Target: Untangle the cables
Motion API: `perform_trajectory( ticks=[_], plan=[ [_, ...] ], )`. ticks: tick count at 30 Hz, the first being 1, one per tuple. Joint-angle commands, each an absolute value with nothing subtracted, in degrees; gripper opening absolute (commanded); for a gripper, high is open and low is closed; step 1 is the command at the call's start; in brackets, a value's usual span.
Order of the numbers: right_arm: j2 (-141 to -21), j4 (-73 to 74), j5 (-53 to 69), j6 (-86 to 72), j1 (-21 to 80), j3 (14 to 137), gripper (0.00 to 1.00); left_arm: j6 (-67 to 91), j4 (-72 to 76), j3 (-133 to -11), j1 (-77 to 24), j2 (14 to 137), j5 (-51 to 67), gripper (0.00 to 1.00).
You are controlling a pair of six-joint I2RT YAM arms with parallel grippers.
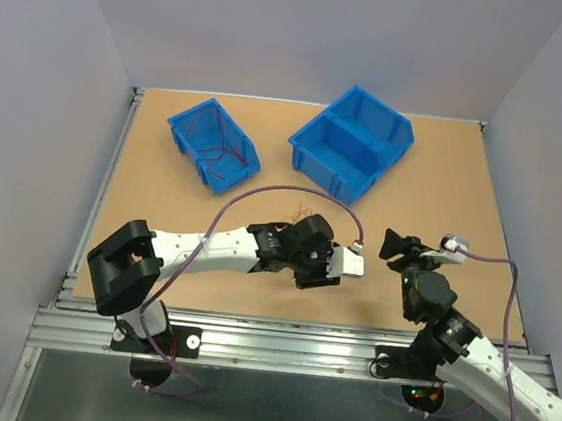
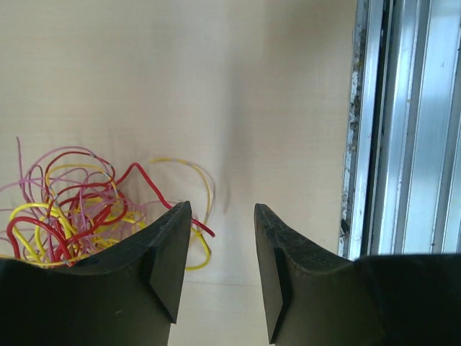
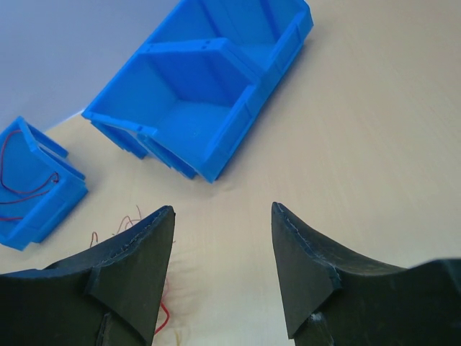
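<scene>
Cables (image 2: 79, 209) sit in a red, yellow and pink tangle just beside the left gripper (image 2: 222, 213), jaws parted, gripping nothing; right gripper (image 3: 223, 213) hangs open too.

We see bright, even light, a faint shadow on the table (image 2: 238, 86), glare on the metal rail (image 2: 421, 130).
</scene>
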State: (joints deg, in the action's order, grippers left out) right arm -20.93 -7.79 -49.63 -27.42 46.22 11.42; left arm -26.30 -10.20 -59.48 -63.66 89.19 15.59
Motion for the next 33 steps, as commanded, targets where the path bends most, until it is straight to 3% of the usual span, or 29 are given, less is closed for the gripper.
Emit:
perform_trajectory(
  ticks=[1,11,13,14,15,21,31,33],
  plan=[
    [-22.2,-8.3,-51.3,-29.1,46.6,12.5,0.61,-24.1,-14.1,-62.2,-63.5,90.1,13.5,0.52],
    [-18.5,-8.3,-50.5,-28.0,46.5,11.5,0.61,-24.2,-14.1,-64.2,-63.5,97.8,11.0,0.48],
    [-17.9,-8.3,-50.4,-27.7,46.5,11.3,0.61,-24.3,-14.2,-64.6,-63.3,98.6,10.5,0.4],
    [-17.6,-8.3,-50.4,-27.5,46.5,11.3,0.61,-24.3,-14.1,-64.8,-63.2,99.4,10.3,0.33],
    [-17.4,-8.3,-50.4,-27.5,46.5,11.2,0.61,-24.3,-14.1,-65.1,-63.0,99.7,10.3,0.18],
    [-17.1,-8.3,-50.1,-27.2,46.6,11.0,0.61,-24.2,-13.5,-65.1,-61.9,98.7,9.0,0.0],
    [-17.3,-8.3,-49.5,-26.9,46.5,11.2,0.61,-23.4,-11.3,-63.5,-61.1,93.6,5.5,0.0],
    [-17.3,-8.3,-49.4,-26.8,46.5,11.1,0.61,-23.6,-11.2,-63.3,-61.2,93.0,5.6,0.24]
  ],
)
